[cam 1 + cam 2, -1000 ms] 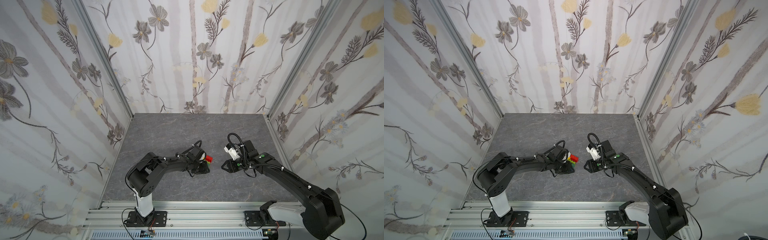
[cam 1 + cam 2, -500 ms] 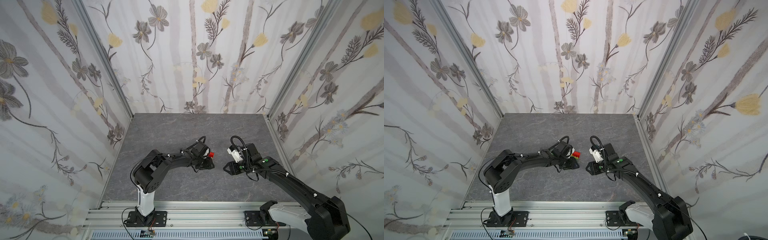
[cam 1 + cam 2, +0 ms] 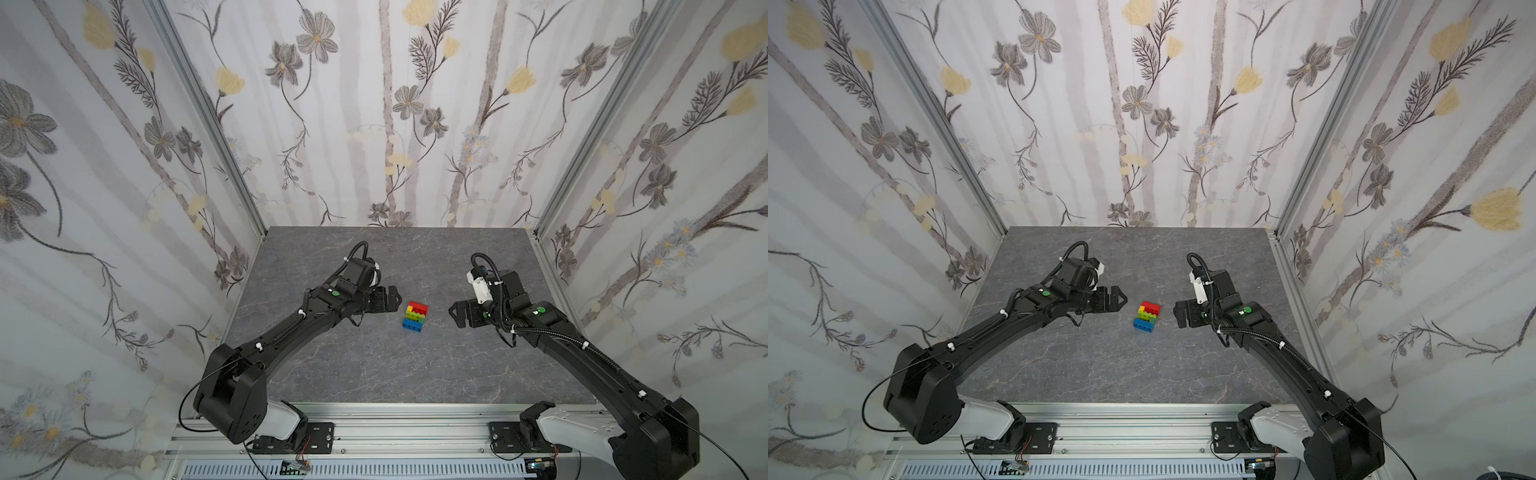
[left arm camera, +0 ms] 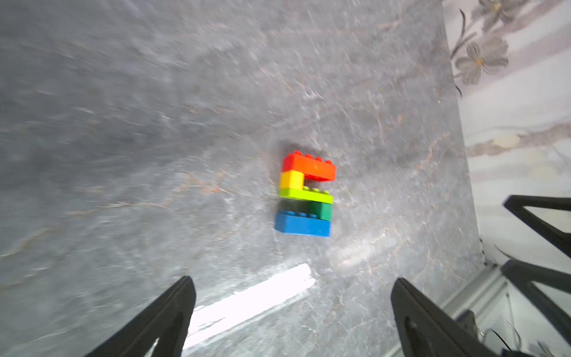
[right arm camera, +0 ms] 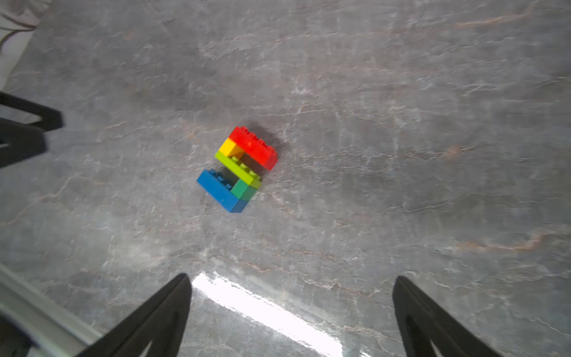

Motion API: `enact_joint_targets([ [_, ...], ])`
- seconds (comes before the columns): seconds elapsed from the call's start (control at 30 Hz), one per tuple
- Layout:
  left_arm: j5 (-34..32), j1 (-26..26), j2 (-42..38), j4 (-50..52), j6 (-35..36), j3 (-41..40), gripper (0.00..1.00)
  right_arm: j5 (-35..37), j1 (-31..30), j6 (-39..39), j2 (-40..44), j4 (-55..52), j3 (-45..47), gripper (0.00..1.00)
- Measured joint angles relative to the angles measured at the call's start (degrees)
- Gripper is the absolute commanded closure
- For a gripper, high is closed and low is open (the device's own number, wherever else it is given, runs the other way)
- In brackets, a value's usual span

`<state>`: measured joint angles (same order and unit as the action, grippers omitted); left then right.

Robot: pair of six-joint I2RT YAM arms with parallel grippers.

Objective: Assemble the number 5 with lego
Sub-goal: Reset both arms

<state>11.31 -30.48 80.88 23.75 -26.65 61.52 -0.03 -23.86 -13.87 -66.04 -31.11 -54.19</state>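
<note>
The number 5 [image 3: 414, 316] lies flat, red layer far and blue near, between the left gripper [image 3: 394, 298] and the right gripper [image 3: 454, 312], both with jaws spread and empty.

glossy plastic lego [image 4: 304, 193] on polished stone-look table [image 4: 154, 123].

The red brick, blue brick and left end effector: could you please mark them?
red brick [image 4: 310, 168], left wrist view, side face.
blue brick [image 4: 302, 225], left wrist view, side face.
left end effector [image 4: 292, 279], left wrist view, between fingertips.

The left gripper [image 4: 293, 279] is cropped, the table [image 4: 123, 108] blurred.
</note>
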Motion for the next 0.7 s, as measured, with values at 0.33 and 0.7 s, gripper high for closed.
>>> enact_joint_targets([
  [0.33,-22.14,19.5,-11.91,-11.19,14.69,-16.06,0.0,29.14,4.24,4.81,0.76,17.44,16.87,0.0],
  [0.7,-21.75,29.55,3.52,-49.59,21.92,-34.53,0.0,29.46,9.7,15.08,-12.76,55.56,29.44,0.0],
])
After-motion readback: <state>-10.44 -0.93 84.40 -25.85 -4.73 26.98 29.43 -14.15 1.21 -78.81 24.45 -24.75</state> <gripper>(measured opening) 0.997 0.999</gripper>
